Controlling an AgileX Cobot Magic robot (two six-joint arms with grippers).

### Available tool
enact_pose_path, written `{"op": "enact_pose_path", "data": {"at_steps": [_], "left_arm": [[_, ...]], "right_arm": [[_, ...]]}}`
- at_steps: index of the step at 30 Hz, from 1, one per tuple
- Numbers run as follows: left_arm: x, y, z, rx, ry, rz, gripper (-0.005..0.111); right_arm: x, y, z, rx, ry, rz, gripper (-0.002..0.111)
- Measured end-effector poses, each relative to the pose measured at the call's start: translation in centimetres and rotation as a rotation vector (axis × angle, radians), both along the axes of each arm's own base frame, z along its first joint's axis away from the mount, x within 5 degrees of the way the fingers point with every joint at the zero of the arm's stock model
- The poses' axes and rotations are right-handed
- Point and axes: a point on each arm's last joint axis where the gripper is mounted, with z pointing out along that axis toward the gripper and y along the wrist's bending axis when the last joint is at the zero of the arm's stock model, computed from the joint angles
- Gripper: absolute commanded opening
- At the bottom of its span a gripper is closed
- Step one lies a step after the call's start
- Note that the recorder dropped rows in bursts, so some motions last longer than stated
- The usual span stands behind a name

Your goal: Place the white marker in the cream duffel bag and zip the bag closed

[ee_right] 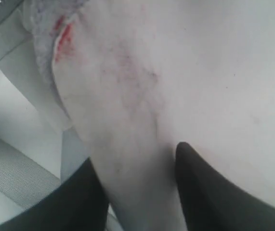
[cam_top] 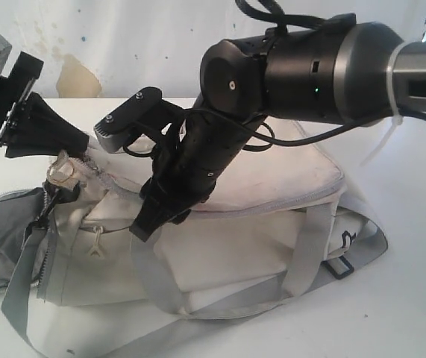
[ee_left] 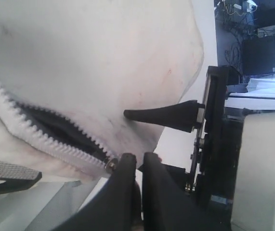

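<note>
The cream duffel bag (cam_top: 287,171) is seen lying on its side on the counter (cam_top: 406,283), and both arms are placed at the bag's left end. The white marker is not seen in any view. It is judged to be inside the bag already, though this cannot be confirmed.

The step in hand is taken to be the zipping. In the left wrist view a stretch of the zipper (ee_left: 55,139) stands open, with dark lining shown between the teeth. The slider (ee_left: 111,165) sits at the end of that gap.

The left hand (ee_left: 137,161) is closed, its fingers nearly together just beside the slider. Whether the pull tab or only cloth is pinched cannot be told. The right hand (ee_right: 135,154) is set against the bag's side wall below the zipper. Its jaws are parted around a fold of fabric (ee_right: 132,120), and no firm pinch is evident.

For the next move, the bag needs to be steadied near the open stretch and the slider drawn along the teeth until the gap is shut. A secure hold on the pull is called for first. The two rows of teeth should be kept aligned and taut, since the soft fabric is likely to bunch and jam the slider.
</note>
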Motion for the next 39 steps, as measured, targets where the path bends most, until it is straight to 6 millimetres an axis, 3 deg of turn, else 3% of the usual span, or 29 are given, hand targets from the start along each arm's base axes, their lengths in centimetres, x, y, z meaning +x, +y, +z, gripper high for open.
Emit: {"op": "enact_pose_path", "data": {"at_steps": [2, 5, 17, 22, 24, 27, 29, 32, 39], "left_arm": [[0.2, 0.0, 0.5, -0.008, -0.012, 0.007, 0.000], [0.4, 0.1, 1.0, -0.011, -0.020, 0.015, 0.000], [1.3, 1.7, 1.7, 0.057, -0.001, 0.112, 0.000], [1.0, 2.0, 1.6, 0.116, -0.127, -0.012, 0.000], [0.9, 2.4, 1.1, 0.202, -0.178, -0.080, 0.005], [0.7, 1.9, 0.8, 0.240, -0.211, -0.146, 0.036], [0.4, 0.7, 0.8, 0.246, -0.237, -0.207, 0.050], [-0.3, -1.2, 0.5, 0.289, -0.240, -0.303, 0.051], [-2.2, -1.5, 0.2, 0.348, -0.230, -0.338, 0.051]], "right_arm": [[-0.1, -0.2, -0.2, -0.022, 0.014, 0.005, 0.017], [-0.2, -0.3, -0.3, -0.032, 0.022, 0.007, 0.001], [-0.3, -0.7, -0.6, -0.080, 0.018, 0.022, 0.000], [-0.2, -0.6, -0.6, -0.079, 0.005, 0.022, 0.000], [-0.1, -0.6, -0.6, -0.076, 0.002, 0.022, 0.000], [-0.1, -0.6, -0.5, -0.073, 0.000, 0.019, 0.000], [-0.1, -0.6, -0.5, -0.072, -0.002, 0.019, 0.000], [-0.1, -0.6, -0.5, -0.071, -0.003, 0.019, 0.000], [-0.1, -0.6, -0.5, -0.068, 0.000, 0.010, 0.000]]}}
